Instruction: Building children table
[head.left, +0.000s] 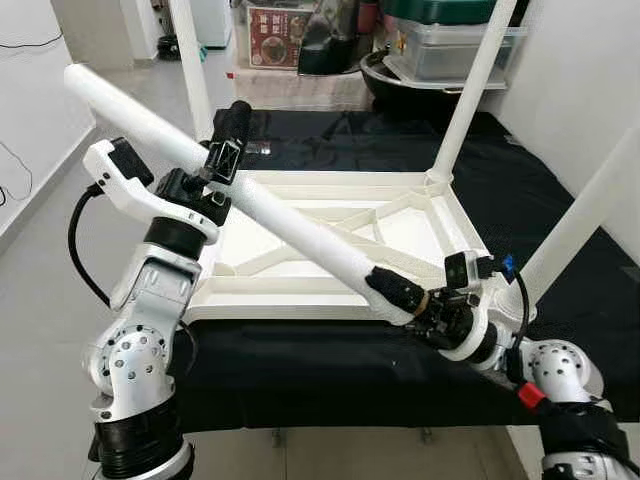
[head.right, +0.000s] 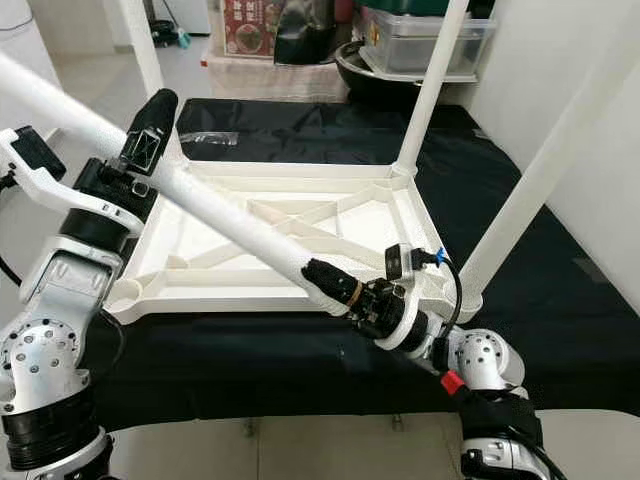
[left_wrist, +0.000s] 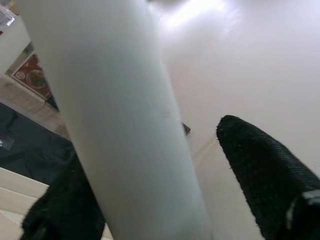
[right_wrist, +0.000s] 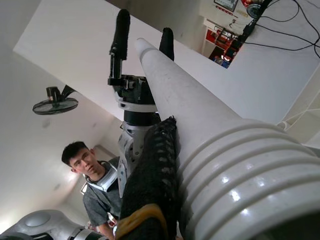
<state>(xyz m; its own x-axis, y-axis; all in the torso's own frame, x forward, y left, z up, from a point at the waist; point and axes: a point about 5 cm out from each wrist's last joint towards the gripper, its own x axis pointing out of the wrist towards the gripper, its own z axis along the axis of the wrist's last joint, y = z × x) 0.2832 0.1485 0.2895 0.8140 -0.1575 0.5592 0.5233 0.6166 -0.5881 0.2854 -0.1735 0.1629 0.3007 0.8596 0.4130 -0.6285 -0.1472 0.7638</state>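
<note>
Loose white table leg (head.left: 290, 225) held diagonally above upturned white tabletop (head.left: 400, 235), which lies on black-covered counter (head.left: 330, 365). Right end effector (head.left: 392, 290) clamped on leg's lower ribbed end; left end effector (head.left: 228, 140) straddling leg higher up, fingers either side, grip contact unclear. Three other legs (head.left: 475, 85) already upright in tabletop corners.

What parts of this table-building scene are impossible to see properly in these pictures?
- Loose table leg: its threaded end, head views, hidden inside the right gripper.
- Upright legs: tops cut off by the frame edge.
- Left gripper: its near finger, left wrist view, partly behind the leg.
- Box label: too small to read.
</note>
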